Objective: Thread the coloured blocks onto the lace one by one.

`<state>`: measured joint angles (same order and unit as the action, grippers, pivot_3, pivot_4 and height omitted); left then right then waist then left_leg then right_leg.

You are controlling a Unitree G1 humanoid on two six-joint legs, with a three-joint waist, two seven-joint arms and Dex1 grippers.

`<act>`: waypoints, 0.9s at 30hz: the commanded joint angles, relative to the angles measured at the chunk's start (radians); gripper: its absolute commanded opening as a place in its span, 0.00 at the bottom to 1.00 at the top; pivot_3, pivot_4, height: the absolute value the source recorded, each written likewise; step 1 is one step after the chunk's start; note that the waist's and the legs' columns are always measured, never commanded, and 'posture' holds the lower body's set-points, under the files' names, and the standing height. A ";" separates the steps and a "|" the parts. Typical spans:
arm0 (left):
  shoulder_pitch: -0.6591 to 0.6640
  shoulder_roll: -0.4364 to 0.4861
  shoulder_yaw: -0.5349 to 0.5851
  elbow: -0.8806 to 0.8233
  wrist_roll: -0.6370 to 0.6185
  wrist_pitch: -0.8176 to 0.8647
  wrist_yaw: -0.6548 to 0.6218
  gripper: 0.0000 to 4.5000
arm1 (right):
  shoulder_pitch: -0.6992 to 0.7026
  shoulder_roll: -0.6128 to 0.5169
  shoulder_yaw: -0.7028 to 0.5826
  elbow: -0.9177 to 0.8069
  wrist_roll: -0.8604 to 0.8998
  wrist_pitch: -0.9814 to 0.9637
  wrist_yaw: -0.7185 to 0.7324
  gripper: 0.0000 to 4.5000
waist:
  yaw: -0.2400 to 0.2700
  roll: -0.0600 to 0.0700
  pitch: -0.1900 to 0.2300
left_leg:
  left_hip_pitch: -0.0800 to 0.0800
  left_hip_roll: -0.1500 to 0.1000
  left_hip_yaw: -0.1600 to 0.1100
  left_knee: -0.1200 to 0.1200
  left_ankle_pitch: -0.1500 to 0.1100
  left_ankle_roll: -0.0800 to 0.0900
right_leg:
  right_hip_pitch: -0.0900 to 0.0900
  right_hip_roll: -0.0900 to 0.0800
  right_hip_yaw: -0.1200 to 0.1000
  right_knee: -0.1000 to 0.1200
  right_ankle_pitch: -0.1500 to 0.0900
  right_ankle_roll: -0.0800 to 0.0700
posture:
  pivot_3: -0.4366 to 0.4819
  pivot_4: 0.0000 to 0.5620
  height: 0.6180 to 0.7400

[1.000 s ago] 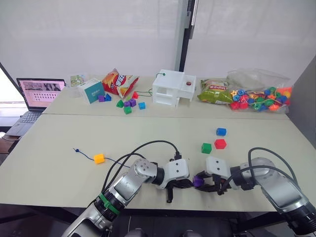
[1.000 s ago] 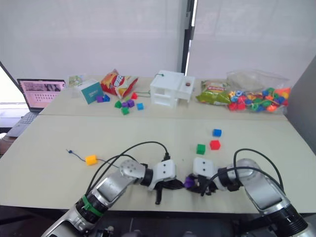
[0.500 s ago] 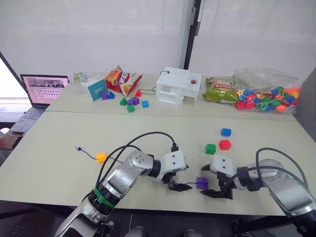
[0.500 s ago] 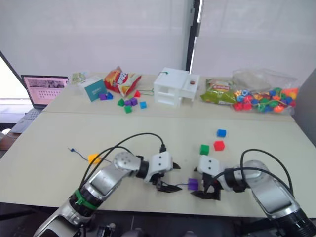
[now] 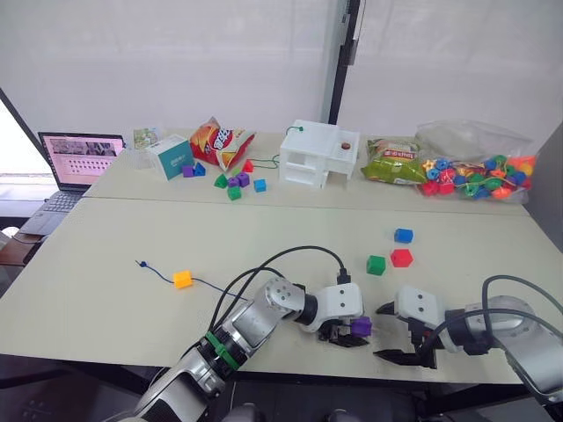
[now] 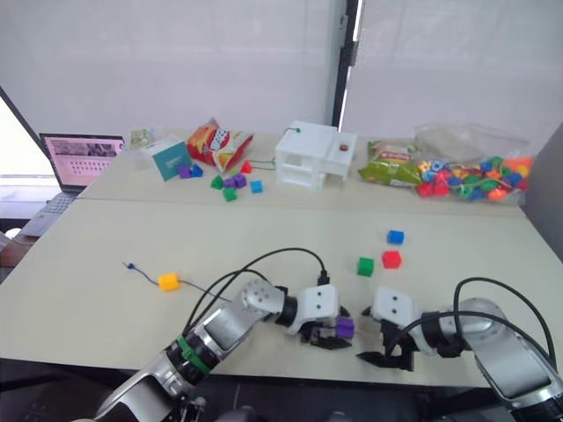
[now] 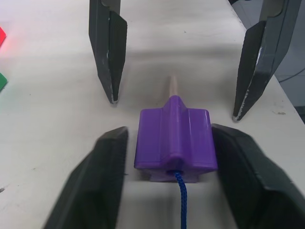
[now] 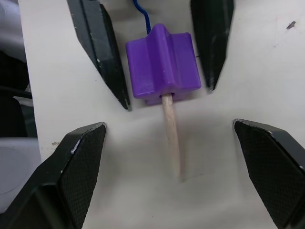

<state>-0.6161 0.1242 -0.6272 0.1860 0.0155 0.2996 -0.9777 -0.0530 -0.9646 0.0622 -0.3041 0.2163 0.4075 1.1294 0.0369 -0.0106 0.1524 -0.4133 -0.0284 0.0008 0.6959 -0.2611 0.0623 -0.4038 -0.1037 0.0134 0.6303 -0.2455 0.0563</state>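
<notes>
Right now the purple block sits low centre on the table, threaded on the lace, pale tip poking out. My left gripper flanks it, spread wide, not touching; my right gripper gapes wide too. A clumsy grab could tug the tip back out. Green, red and blue blocks wait right of centre, the yellow block sits left on the lace.

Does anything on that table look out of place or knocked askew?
Nothing stands out. The purple block sits flat on the table with the lace through it, between the open left gripper's fingers, with the open right gripper facing it.
</notes>
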 commanded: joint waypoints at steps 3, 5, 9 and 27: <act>-0.014 -0.009 0.004 -0.013 -0.001 -0.022 -0.019 0.31 | 0.006 0.012 -0.007 0.024 -0.006 -0.036 -0.013 0.89 | -0.001 0.000 0.000 | 0.000 0.000 0.000 0.000 0.000 0.000 | 0.000 0.000 0.000 0.000 0.000 0.000 | 0.48 0.27 1.00; -0.012 0.000 0.008 -0.018 0.000 -0.018 -0.024 0.31 | 0.004 0.015 -0.002 0.034 -0.011 -0.048 -0.011 0.74 | -0.001 0.000 0.000 | 0.001 0.000 0.000 0.000 0.000 0.000 | 0.000 0.000 0.000 0.000 0.000 0.000 | 0.48 0.27 1.00; -0.006 0.016 0.014 -0.031 -0.003 -0.012 -0.033 0.31 | -0.002 0.019 0.005 0.056 -0.024 -0.082 -0.010 0.44 | -0.001 0.000 0.000 | 0.002 0.000 0.000 0.000 0.000 0.000 | 0.001 0.001 0.000 0.000 0.000 0.000 | 0.48 0.27 1.00; 0.172 0.553 0.294 -0.188 -0.124 -0.059 -0.267 0.31 | -0.048 -0.005 0.021 -0.035 0.004 -0.069 0.025 0.00 | -0.043 0.000 0.000 | 0.005 0.006 0.001 -0.003 0.001 -0.001 | 0.000 0.005 0.003 0.003 -0.001 -0.003 | 0.48 0.27 1.00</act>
<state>-0.4702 0.5930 -0.4029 -0.0171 -0.1070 0.2758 -1.1874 -0.0859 -0.9546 0.0960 -0.2901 0.2080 0.3184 1.1492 -0.0058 -0.0101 0.1521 -0.4076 -0.0216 0.0013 0.6927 -0.2605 0.0607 -0.4041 -0.0980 0.0162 0.6339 -0.2472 0.0521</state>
